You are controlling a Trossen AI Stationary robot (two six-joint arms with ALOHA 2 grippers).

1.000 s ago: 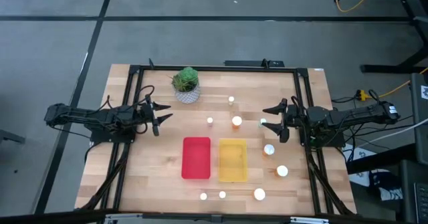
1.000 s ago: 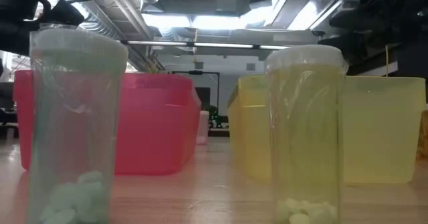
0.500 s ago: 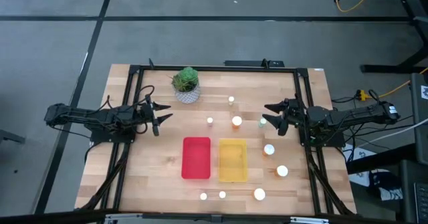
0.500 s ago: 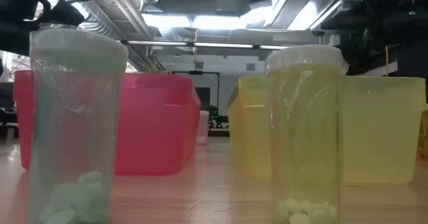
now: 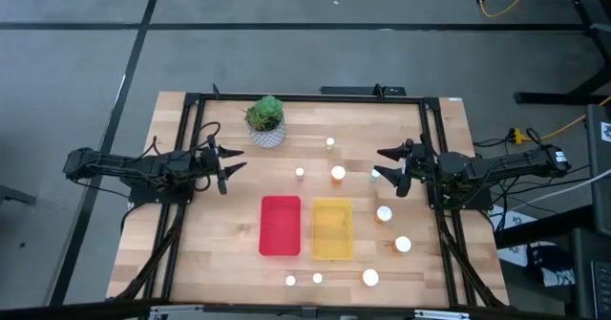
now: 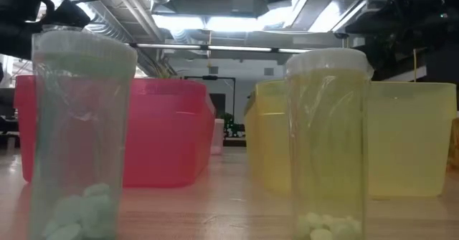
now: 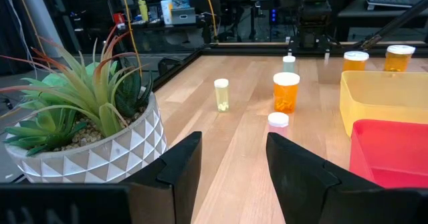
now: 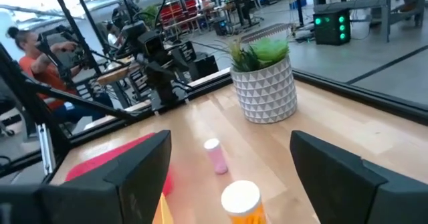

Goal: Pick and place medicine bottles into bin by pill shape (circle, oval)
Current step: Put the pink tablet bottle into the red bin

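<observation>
Right gripper (image 5: pixel 389 163): standing with its jaws spread wide and empty, at the right side of the table. Over the last second it has been turning and edging toward the back of the table, and the small green bottle (image 5: pixel 374 175) is now sitting just beside its fingertips.
Left gripper (image 5: pixel 229 166): waiting unmoved at the table's left side, jaws partly open, holding nothing.
Medicine bottles: all standing on the bare wood; none is lying in a bin yet.
Orange bottle (image 5: pixel 338 174): standing behind the yellow bin (image 5: pixel 331 229), between the two arms.
Small bottles (image 5: pixel 300 173): one behind the red bin (image 5: pixel 280 225), one farther back, three along the near edge, two white-capped ones at the right.
Plant pot (image 5: pixel 266 121): sitting at the back left, not part of the sort.
Meaning for the task: the right arm is not yet lining up its first pick; sorting is barely beginning.
</observation>
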